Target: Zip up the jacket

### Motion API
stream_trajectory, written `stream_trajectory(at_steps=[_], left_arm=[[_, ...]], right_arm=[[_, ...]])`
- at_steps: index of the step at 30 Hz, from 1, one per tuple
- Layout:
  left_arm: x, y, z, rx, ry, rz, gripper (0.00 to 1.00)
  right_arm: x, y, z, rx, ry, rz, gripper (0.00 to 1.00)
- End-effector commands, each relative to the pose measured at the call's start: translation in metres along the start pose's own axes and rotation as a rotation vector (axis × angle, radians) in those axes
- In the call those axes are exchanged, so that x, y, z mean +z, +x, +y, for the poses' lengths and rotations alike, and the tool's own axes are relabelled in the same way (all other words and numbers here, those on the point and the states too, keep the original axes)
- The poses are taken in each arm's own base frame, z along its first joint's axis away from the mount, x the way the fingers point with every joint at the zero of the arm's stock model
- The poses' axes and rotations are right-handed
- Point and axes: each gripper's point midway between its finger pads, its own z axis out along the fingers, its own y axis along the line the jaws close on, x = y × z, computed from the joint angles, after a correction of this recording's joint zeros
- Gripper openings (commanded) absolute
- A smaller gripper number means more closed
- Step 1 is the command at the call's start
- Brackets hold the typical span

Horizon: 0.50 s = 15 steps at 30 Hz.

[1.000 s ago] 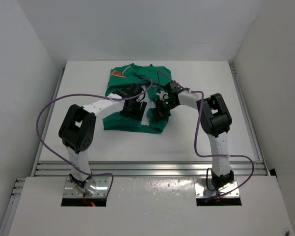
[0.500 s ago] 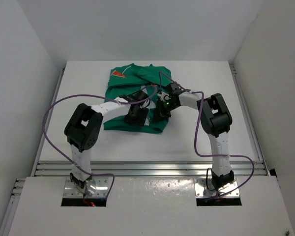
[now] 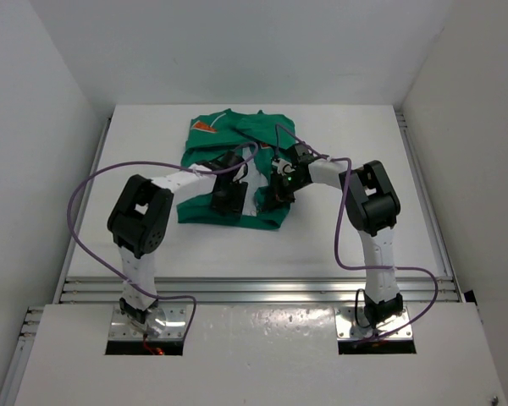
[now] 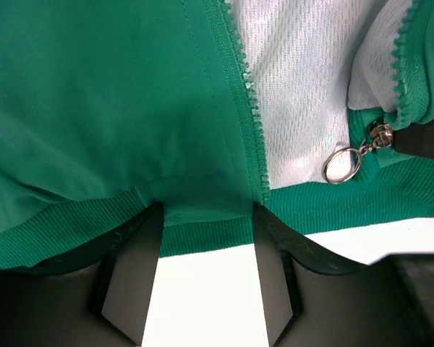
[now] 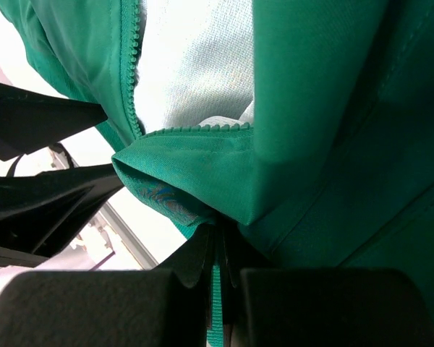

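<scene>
Nearest the arms, the left fingers [image 4: 130, 278] stand spread, with the ribbed hem [image 4: 202, 235] of the jacket [image 3: 220, 144] lying across their tips; whether they press on it cannot be confirmed. Just beside them, the right fingers [image 5: 197, 259] are pressed together, pinching a fold of green fabric at the other front edge. A zipper pull ring [image 4: 341, 165] hangs there, just above the hem. The zipper teeth [image 4: 239, 79] stand apart, exposing white lining [image 4: 296, 79]. Beyond, the jacket lies on the white table [image 3: 364, 139], an orange patch [image 3: 205, 128] at its far left.
</scene>
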Motion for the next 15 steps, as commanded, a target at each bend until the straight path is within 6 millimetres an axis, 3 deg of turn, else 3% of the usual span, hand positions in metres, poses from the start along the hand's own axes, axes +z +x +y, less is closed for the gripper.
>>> stream_trajectory(at_steps=[1, 4, 8, 10, 13, 15], left_arm=[[-0.003, -0.01, 0.002, -0.029, 0.013, -0.046, 0.58], [0.006, -0.011, 0.002, -0.018, 0.007, -0.031, 0.55], [0.017, -0.009, 0.005, -0.008, -0.031, -0.02, 0.39], [0.021, -0.006, 0.006, -0.008, -0.035, -0.007, 0.37], [0.025, -0.003, 0.006, 0.01, -0.047, 0.0, 0.25], [0.024, -0.006, 0.005, 0.019, -0.045, -0.008, 0.09]], right_arm=[[-0.008, -0.007, 0.005, -0.019, 0.009, -0.032, 0.0], [-0.006, -0.006, 0.006, -0.005, 0.009, -0.025, 0.0], [-0.005, -0.002, 0.005, -0.024, 0.024, -0.013, 0.0], [-0.005, 0.0, 0.002, -0.021, 0.032, -0.011, 0.0], [-0.005, 0.001, -0.001, -0.02, 0.049, -0.008, 0.0], [-0.006, 0.001, -0.002, -0.023, 0.06, -0.011, 0.0]])
